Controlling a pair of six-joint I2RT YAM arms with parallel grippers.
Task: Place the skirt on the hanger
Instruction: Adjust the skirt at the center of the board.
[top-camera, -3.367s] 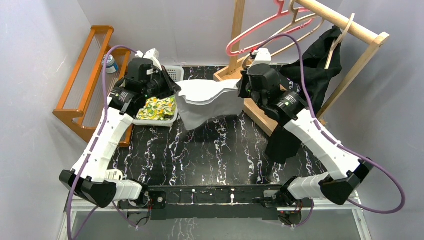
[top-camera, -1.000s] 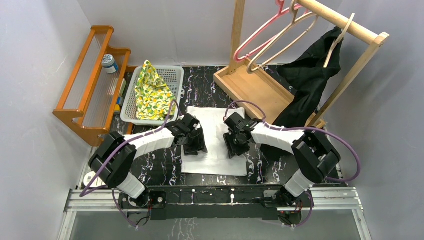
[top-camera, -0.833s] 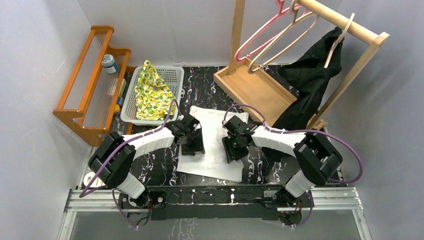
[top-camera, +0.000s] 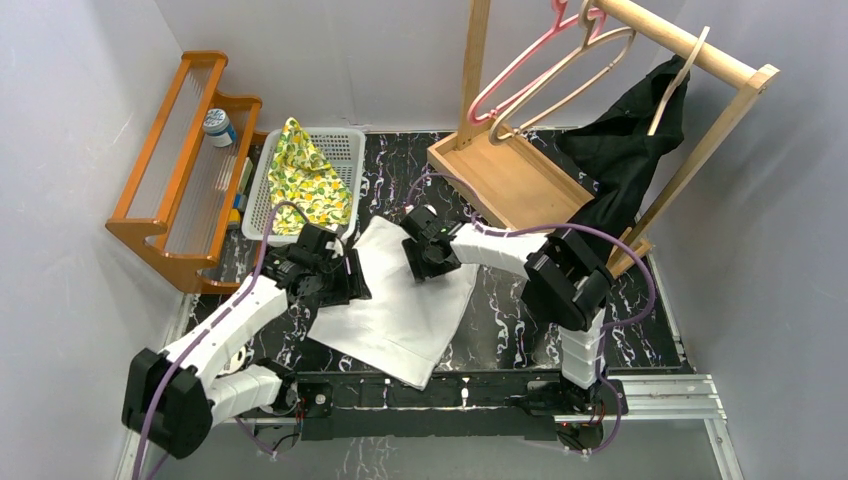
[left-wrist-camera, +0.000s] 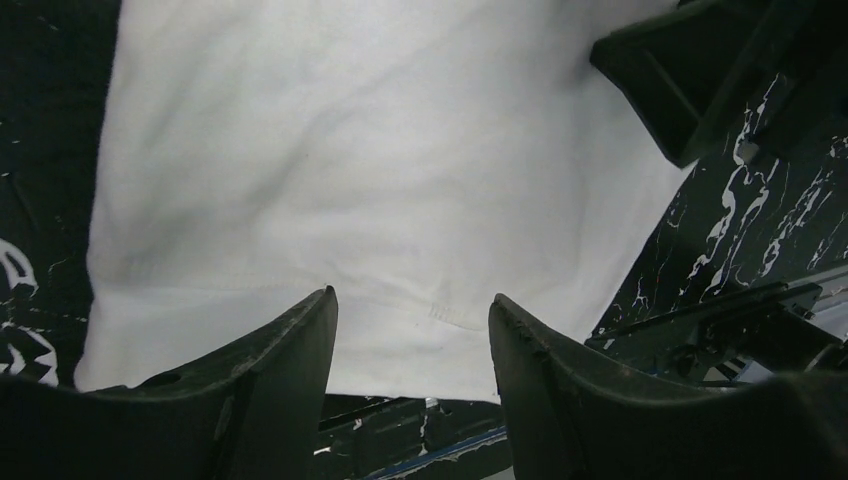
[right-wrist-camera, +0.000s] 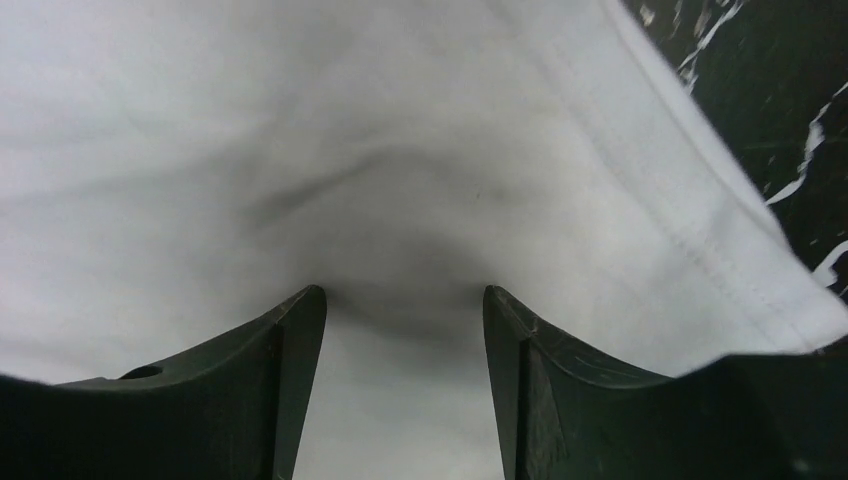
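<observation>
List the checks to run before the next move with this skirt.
1. Skirt spread flat on table: ok.
2. Left fingers open over the skirt's edge: ok.
3. Right fingers open over the skirt: ok.
4. Skirt gripped: not ok, neither pair is closed on it.
5. Pink hanger empty on rail: ok.
6. Which edge is the waistband: cannot tell.

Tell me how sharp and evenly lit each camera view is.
Top external: sharp and evenly lit, though the white skirt looks nearly washed out. Left wrist: skirt crisp, hem stitching visible, left fingers dark. Right wrist: skirt very close and soft, grey shadow at the right fingers.
</observation>
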